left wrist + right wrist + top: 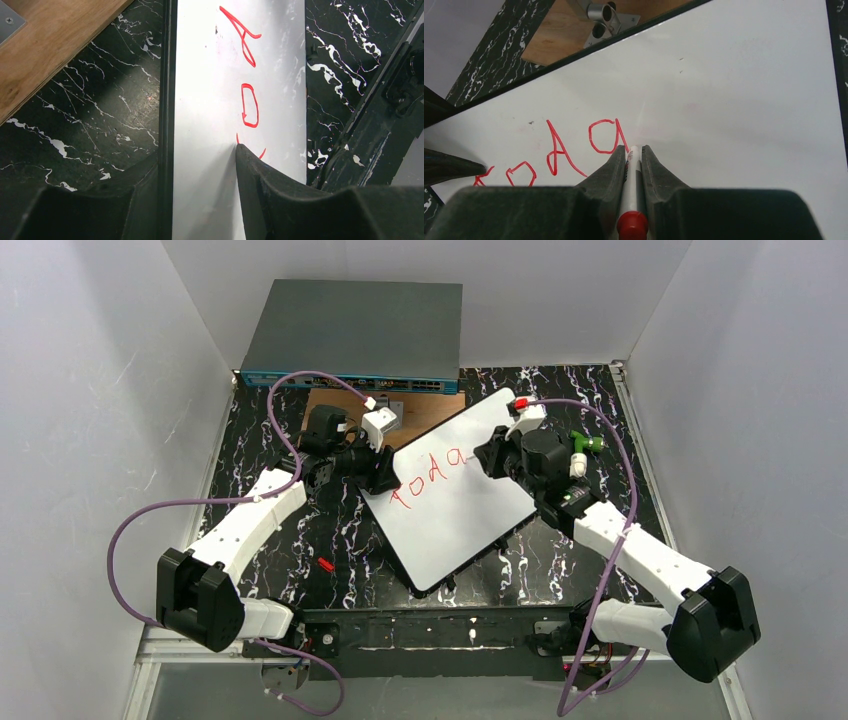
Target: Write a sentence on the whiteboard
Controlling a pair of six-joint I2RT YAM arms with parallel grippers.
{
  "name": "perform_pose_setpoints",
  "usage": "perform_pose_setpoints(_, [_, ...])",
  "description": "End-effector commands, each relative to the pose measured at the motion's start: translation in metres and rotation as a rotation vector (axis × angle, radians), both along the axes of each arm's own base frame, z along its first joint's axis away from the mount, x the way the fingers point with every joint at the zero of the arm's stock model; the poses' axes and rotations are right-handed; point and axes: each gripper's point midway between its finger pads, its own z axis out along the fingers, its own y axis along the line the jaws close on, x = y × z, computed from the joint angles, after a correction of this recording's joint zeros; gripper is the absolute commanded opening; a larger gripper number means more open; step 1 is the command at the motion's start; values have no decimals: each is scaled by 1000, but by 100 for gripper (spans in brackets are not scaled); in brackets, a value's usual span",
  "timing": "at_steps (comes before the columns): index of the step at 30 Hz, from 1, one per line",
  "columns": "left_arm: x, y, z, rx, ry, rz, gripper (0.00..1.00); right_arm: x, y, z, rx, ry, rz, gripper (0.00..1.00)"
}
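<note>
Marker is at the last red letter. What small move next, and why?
Probably slide the marker in the right gripper onto bare whiteboard past the last red letter and start another: the sentence looks unfinished, and the left gripper clamps the board's edge.

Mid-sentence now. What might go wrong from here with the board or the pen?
1. The left gripper clamps the whiteboard at one edge only, so pen pressure may pivot the board and skew the line.
2. One of its fingers rests at the first red stroke; a slip would likely smear it.
3. The right gripper holds the marker in a narrow pinch, so pushing down could slide it back in the grip.
</note>
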Motion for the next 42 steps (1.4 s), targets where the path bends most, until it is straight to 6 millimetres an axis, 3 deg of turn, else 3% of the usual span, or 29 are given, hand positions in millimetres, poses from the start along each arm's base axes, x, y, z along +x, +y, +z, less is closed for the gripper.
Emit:
perform_pose_setpoints(1, [-23, -4, -5, 26, -22, -122, 0, 11, -3, 58, 37, -154, -21, 1])
perform_pose_setpoints(7, [-24, -4, -4, 27, -23, -120, 0, 26, -7, 68, 39, -180, -63, 1])
perform_pose_setpoints(16, [-26, -2, -5, 28, -22, -122, 0, 43, 3, 67, 40, -167, -43, 1])
perform_pose_setpoints(34, [-25, -3, -4, 28, -25, -121, 0, 15, -15, 6, -31, -46, -46, 1])
perform_pose_setpoints(42, [-25, -3, -4, 24, -25, -123, 0, 27, -25, 20, -59, -85, -87, 1])
